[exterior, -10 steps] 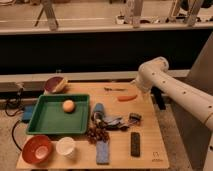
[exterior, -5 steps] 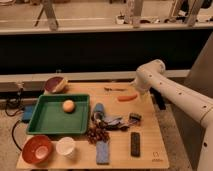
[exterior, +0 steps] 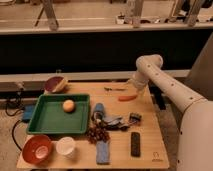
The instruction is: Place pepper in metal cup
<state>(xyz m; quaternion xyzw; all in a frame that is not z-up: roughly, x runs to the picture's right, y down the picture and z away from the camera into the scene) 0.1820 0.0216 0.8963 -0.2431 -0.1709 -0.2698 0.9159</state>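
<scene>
The pepper [exterior: 127, 98], slender and orange-red, lies on the wooden table [exterior: 155, 142] near its far right edge. My gripper [exterior: 133, 89] comes in from the right on the white arm and hangs just above and behind the pepper. The metal cup [exterior: 135, 118], small and bluish-grey, stands upright on the table in front of the pepper, apart from it. A black remote [exterior: 135, 144] lies in front of the cup.
A green tray [exterior: 47, 122] holds a round yellow-orange fruit [exterior: 68, 105]. An orange bowl [exterior: 37, 148] and a white cup [exterior: 65, 146] stand front left. Grapes [exterior: 97, 134], a blue sponge [exterior: 102, 151], a blue object [exterior: 98, 110] and a utensil [exterior: 115, 89] lie mid-table.
The arm's wrist has shifted slightly left, closer over the pepper. The pepper and the other things have not moved.
</scene>
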